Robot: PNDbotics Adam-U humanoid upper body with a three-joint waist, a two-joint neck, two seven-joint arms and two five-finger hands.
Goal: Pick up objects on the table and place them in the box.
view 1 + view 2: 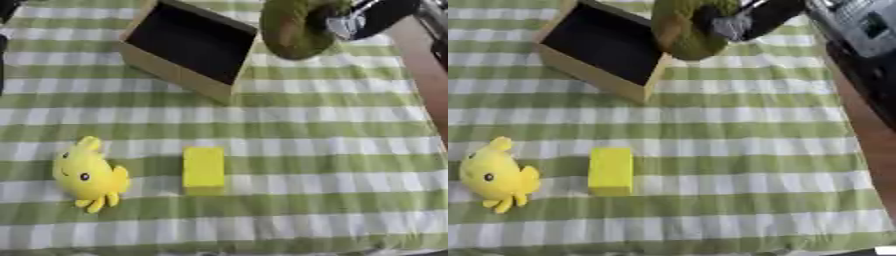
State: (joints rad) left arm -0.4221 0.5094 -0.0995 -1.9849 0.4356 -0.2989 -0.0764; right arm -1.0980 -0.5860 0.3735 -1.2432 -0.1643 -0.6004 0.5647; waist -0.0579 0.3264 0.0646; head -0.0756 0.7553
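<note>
An open cardboard box with a dark inside stands at the upper left of the green-and-white checked cloth. My right hand comes in from the upper right, shut on a rounded olive-green object. It holds the object in the air just beside the box's right rim. A yellow plush toy with a black eye lies at the lower left. A yellow block lies just to its right. Both are far from my hand. A bit of my left hand shows at the left edge of the left eye's view.
The checked cloth spreads wide to the right of the block. A brown table edge runs down the right side. Grey and black equipment sits at the upper right. A dark sliver shows at the left edge.
</note>
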